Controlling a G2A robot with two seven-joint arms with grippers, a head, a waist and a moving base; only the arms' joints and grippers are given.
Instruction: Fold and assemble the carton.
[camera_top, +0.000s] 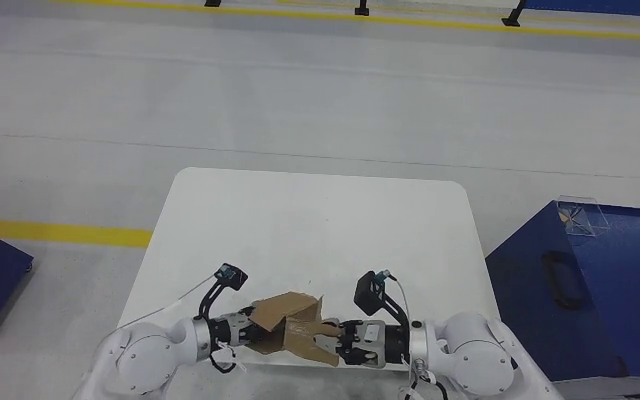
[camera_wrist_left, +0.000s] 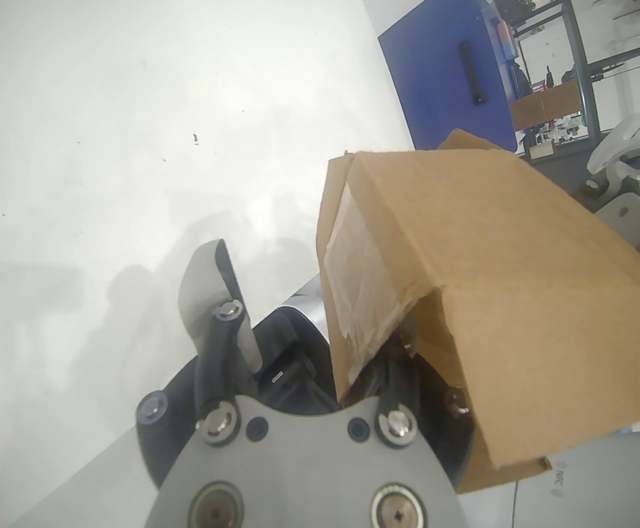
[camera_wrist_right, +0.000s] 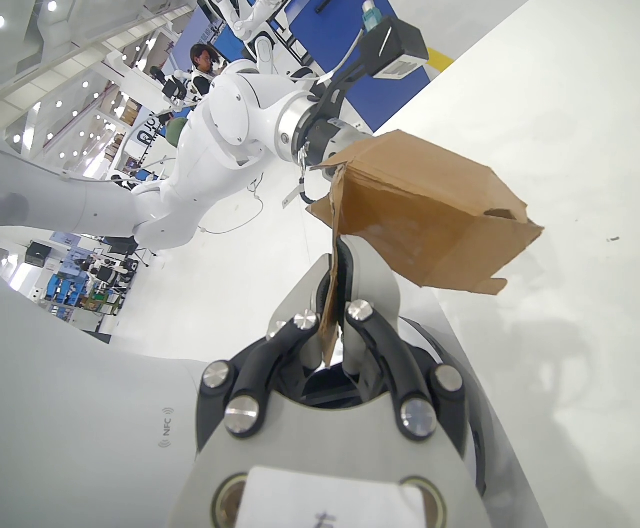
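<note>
Top view puts the tabletop (camera_top: 300, 210) stretching wide beyond the carton (camera_top: 290, 325), held at its near edge between both tools. Here the right tool (camera_wrist_right: 339, 270) pinches one thin flap (camera_wrist_right: 329, 305); the left tool (camera_wrist_left: 300, 320) stands spread, unclamped. I judge the flap may tear or pivot under the carton's weight; room lies toward the far side

A white desk (camera_top: 300, 210) stands on a pale grey floor (camera_top: 300, 90) crossed by yellow lines (camera_top: 70, 234). Just beside the desk's right edge sits a blue cabinet (camera_top: 590, 300) with a black handle (camera_top: 560, 280) and a clear plastic stand (camera_top: 580, 213) on top. Beyond the cabinet, a metal rack (camera_wrist_left: 580, 55) holds a cardboard box (camera_wrist_left: 545, 102).
</note>
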